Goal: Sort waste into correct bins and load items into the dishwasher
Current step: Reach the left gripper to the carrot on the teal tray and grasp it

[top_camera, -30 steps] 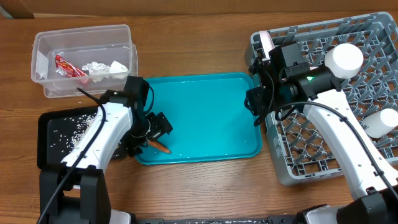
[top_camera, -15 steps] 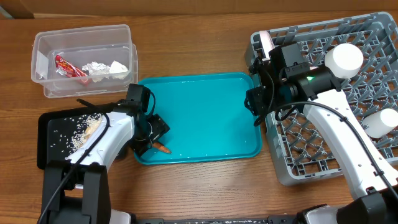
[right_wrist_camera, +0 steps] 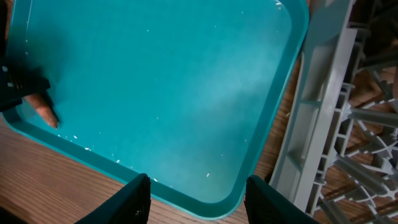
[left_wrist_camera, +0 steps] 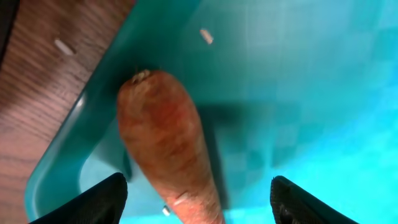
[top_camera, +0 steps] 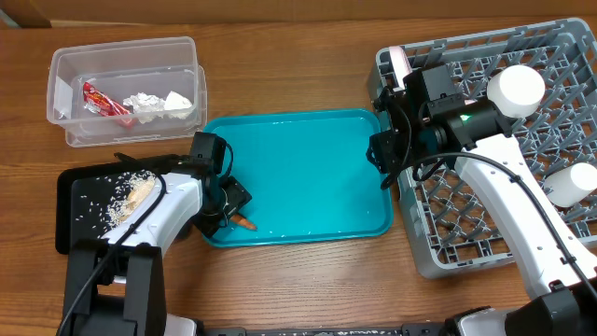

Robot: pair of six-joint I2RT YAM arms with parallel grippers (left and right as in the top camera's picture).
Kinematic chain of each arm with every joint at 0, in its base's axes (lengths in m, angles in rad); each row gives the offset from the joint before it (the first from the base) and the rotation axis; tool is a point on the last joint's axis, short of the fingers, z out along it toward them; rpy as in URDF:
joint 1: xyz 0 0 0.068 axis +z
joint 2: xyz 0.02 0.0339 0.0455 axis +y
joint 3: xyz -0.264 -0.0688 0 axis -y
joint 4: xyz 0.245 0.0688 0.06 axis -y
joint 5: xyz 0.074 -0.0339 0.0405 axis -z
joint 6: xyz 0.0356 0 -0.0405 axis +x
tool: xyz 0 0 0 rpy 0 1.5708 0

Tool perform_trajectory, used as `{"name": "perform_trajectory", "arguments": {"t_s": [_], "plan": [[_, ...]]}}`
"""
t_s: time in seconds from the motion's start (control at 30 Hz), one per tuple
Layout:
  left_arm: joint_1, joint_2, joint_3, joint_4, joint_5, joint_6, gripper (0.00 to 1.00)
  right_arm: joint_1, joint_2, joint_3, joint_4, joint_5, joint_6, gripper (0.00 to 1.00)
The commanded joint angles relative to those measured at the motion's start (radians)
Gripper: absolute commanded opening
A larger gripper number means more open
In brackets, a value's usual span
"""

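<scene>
Left gripper (left_wrist_camera: pixel 199 196): jaws wide, straddling carrot (left_wrist_camera: pixel 165 137) on teal tray (left_wrist_camera: pixel 298 93), not pinching.
Right gripper (right_wrist_camera: pixel 198 196): jaws apart, empty, over tray.

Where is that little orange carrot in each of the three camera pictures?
Overhead: the carrot lies in the lower left corner of the teal tray.
Left wrist: the carrot shows large, left of centre, beside the tray's rim.
Right wrist: only the carrot's tip shows, at the far left edge.
Shared landmark: the teal tray's rounded corner.
</scene>
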State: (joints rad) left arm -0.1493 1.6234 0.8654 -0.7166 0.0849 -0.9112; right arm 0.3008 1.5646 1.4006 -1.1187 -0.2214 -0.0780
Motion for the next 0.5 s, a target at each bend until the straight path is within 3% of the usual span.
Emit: {"name": "perform_trajectory", "arguments": {"t_s": [0.0, 0.13, 0.47], "plan": [[-0.003, -0.008, -0.011, 0.011, -0.022, -0.012, 0.72, 0.001, 0.0, -0.001, 0.0, -0.004, 0.008, 0.51], [-0.005, -0.008, -0.011, 0.011, -0.025, -0.01, 0.59, 0.001, 0.0, -0.001, -0.003, -0.004, 0.008, 0.51], [-0.008, -0.007, -0.014, 0.011, -0.067, -0.01, 0.58, 0.001, 0.0, -0.001, -0.006, -0.004, 0.008, 0.51]]}}
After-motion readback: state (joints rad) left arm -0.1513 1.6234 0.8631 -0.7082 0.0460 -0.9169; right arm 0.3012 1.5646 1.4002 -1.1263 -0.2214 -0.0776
